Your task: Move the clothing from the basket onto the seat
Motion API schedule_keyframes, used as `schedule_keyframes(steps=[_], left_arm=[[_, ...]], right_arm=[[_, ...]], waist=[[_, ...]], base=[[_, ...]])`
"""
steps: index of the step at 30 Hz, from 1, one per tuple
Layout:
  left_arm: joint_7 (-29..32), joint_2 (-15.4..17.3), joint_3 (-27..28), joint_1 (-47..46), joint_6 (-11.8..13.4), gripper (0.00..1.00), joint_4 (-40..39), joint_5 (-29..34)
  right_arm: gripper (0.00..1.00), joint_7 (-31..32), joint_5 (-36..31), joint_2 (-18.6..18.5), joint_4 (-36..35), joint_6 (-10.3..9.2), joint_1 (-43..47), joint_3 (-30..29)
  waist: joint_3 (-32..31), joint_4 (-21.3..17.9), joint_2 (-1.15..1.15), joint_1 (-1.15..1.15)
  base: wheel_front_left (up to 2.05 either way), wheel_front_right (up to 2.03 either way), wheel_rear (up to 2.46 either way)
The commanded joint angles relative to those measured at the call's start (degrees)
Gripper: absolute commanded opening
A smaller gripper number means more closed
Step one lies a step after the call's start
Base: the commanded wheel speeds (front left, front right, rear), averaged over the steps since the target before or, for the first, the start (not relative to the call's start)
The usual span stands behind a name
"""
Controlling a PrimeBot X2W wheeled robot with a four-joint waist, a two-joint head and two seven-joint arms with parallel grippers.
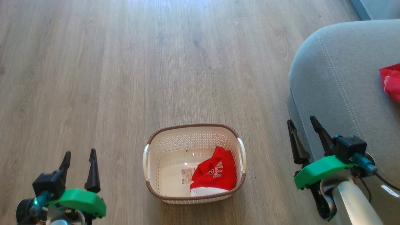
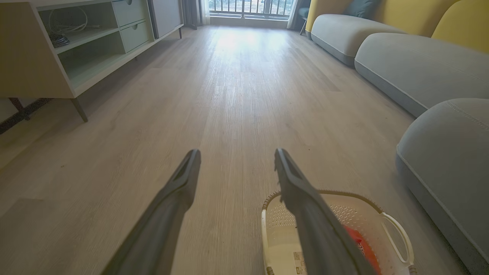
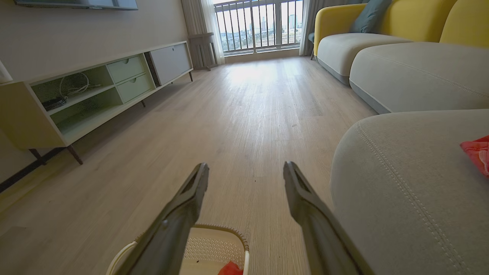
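A wooden floor (image 1: 125, 78) is spread across the whole scene. A grey seat (image 1: 337, 78) is placed at the right, and a red cloth (image 1: 392, 81) is laid on it at the far edge. A cream basket (image 1: 187, 140) is set on the floor near the seat. A red jersey (image 1: 215, 173) with white lettering is crumpled against its right wall. The left gripper (image 1: 80, 152) is held low at the left, and the right gripper (image 1: 301, 120) beside the seat's rounded edge. On both, the fingers are spread wide and nothing is held.
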Motion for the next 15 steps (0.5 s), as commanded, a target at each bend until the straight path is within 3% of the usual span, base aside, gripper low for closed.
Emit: schedule_keyframes(steps=[1, 9, 15], left_arm=[[-0.6, 0.2, 2.1, -1.6, -0.2, 1.00, -2.0, 0.4], [-0.6, -0.1, 0.1, -1.9, -1.2, 1.00, 0.0, 0.3], [-0.6, -0.2, -5.4, -4.6, -1.9, 1.00, 3.2, -0.6]], right_arm=[[1.00, -0.5, 0.4, 0.1, -2.2, -0.01, -0.9, 1.0], [1.00, -0.5, 0.4, 0.2, -2.7, -0.01, -1.4, 1.0], [1.00, -0.5, 0.0, 0.5, -4.1, -0.01, -5.6, 2.1]], waist=[[0.0, -0.1, 0.00, 0.01], [1.7, -0.5, 0.00, 0.01], [7.6, -1.9, 0.00, 0.01]], base=[[0.00, 0.00, 0.00], [0.00, 0.00, 0.00], [0.00, 0.00, 0.00]])
